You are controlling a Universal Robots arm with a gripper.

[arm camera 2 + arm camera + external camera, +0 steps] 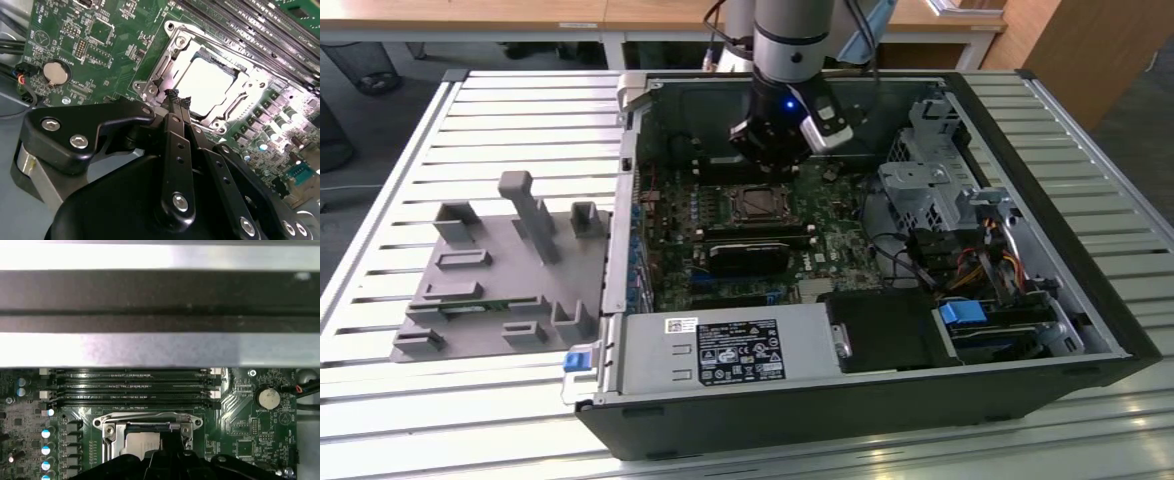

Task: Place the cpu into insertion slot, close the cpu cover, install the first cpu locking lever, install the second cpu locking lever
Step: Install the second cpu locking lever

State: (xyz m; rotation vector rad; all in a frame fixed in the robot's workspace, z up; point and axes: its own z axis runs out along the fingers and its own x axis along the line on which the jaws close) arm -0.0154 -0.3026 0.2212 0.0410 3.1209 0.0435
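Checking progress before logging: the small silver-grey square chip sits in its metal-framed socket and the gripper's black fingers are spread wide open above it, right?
Not quite: the second wrist view shows the gripper's fingers shut together, not spread. The small silver-grey square chip does sit in its metal-framed socket.

I can read no text anywhere. The white label [683, 324] and the black label [742, 353] on the power supply [720, 352] carry print and marks too small for me to make out, and the white lettering on the motherboard [107, 45] stays illegible in both wrist views.
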